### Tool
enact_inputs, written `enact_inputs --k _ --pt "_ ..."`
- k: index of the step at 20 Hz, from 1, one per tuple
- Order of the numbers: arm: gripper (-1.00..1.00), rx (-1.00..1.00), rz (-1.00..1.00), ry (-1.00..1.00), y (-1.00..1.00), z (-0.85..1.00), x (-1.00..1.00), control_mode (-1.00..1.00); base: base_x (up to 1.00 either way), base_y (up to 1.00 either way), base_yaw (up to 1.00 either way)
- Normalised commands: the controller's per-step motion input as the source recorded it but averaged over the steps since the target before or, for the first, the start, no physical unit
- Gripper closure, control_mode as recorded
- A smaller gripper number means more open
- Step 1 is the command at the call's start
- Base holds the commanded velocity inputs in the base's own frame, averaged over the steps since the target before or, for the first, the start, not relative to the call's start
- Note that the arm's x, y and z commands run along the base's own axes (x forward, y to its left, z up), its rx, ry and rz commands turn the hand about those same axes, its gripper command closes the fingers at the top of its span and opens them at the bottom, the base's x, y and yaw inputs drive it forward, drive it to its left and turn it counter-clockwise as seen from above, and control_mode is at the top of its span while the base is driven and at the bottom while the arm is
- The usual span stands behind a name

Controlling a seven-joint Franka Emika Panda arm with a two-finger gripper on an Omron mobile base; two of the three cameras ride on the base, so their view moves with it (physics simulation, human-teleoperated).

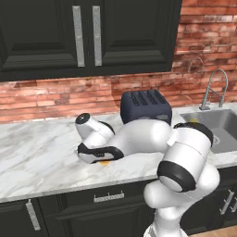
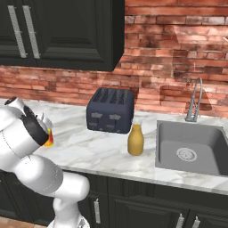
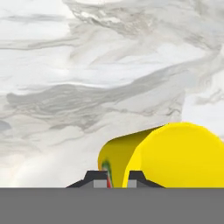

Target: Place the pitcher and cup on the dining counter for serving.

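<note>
- The two-finger gripper (image 3: 112, 178) is pinched onto the rim wall of the small bright yellow cup with red-orange swirl marks (image 3: 175, 155); in the hand view its two dark fingertips (image 3: 97, 178) stand close together, one on each side of the cup's edge.
- In the right base view a sliver of that cup (image 2: 50, 139) shows beside the arm's dark wrist, over the white, grey-veined marble worktop (image 2: 89, 151), near its front edge toward the left end.
- The small mustard-amber, bottle-shaped pitcher with a paler neck (image 2: 136, 139) stands upright on the same worktop, near the front edge, just left of the grey steel sink (image 2: 191, 151).
- A dark blue four-slot toaster (image 2: 110, 110) sits behind the pitcher, against the red brick wall (image 2: 178, 58).
- A curved metal faucet (image 2: 194, 100) rises at the sink's back edge.
- Black wall cabinets (image 1: 88, 32) hang above the worktop.
</note>
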Motion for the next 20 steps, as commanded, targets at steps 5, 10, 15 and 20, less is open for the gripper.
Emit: enact_inputs --k 5,10,15,20 --pt "1.0 0.0 0.0 -0.16 -0.26 0.67 -0.05 -1.0 0.0 0.0 0.0" --pt "1.0 0.0 0.06 -0.2 -0.37 0.72 -0.34 -1.0 0.0 0.0 0.0" --pt "1.0 0.0 0.17 -0.2 -0.34 0.71 -0.42 -1.0 0.0 0.0 0.0" --pt "1.0 0.0 0.23 -0.07 -0.83 0.41 -0.43 -1.0 0.0 0.0 0.0"
